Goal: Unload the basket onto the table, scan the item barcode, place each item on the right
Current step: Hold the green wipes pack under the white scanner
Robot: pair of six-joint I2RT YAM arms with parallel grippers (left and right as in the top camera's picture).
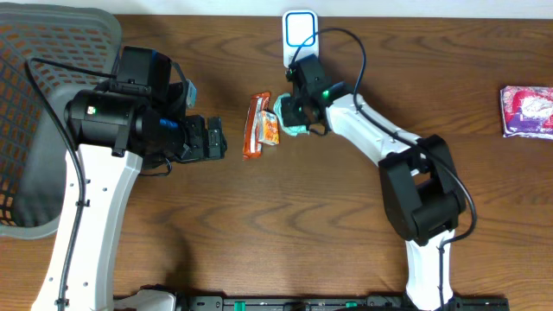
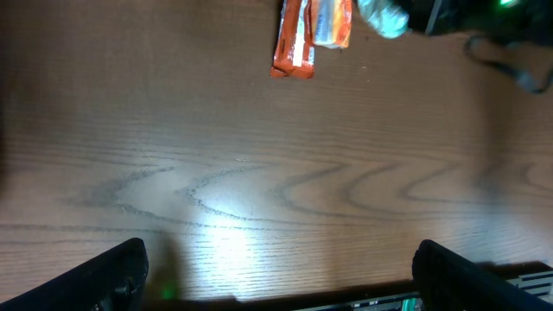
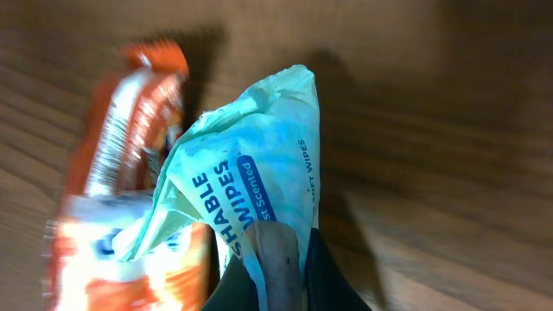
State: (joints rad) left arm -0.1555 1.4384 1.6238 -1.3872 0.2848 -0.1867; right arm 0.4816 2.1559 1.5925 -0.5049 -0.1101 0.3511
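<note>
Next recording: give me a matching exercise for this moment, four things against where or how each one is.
Things:
1. wipes packet
2. white scanner
3. pink packet
4. left gripper

Places or states:
A. open, over bare table
B. at the table's right edge
C. pinched in the shut right gripper
D. at the table's far edge, beyond the right gripper

Pairs: 1-C, 2-D, 3-B, 4-A

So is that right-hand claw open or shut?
Shut: the right wrist view shows the right gripper pinching the crumpled edge of the pale green wipes packet.
</note>
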